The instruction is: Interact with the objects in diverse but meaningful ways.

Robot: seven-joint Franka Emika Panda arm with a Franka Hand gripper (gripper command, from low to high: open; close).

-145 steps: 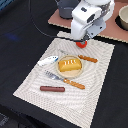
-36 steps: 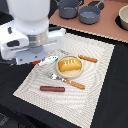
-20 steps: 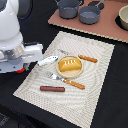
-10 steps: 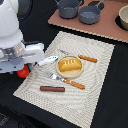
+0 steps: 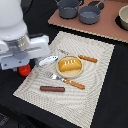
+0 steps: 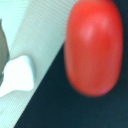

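Observation:
The red tomato (image 5: 23, 70) (image 6: 93, 46) lies on the black table just off the placemat's edge, at the exterior view's left. My gripper (image 5: 22, 63) hangs right over it, its fingertips showing on either side of it in the exterior view, but none show in the wrist view. The small white-blue piece (image 5: 48, 60) (image 6: 18, 76) rests on the mat close by. The golden bread loaf (image 5: 70, 64) sits on a round beige plate (image 5: 70, 74). The brown sausage (image 5: 52, 89) lies near the mat's front. The blue-grey pot (image 5: 68, 7) and frying pan (image 5: 90, 14) stand at the back.
A striped beige placemat (image 5: 95, 95) covers the middle of the black table. A fork (image 5: 67, 81) and a knife (image 5: 88, 58) with wooden handles lie beside the plate. The pots rest on a brown board (image 5: 107, 30), with a bowl (image 5: 123, 17) at the far right.
Over the last second the arm has kept moving over the tomato, which has stayed in place at the mat's left edge. Earlier the arm swung there from the back right.

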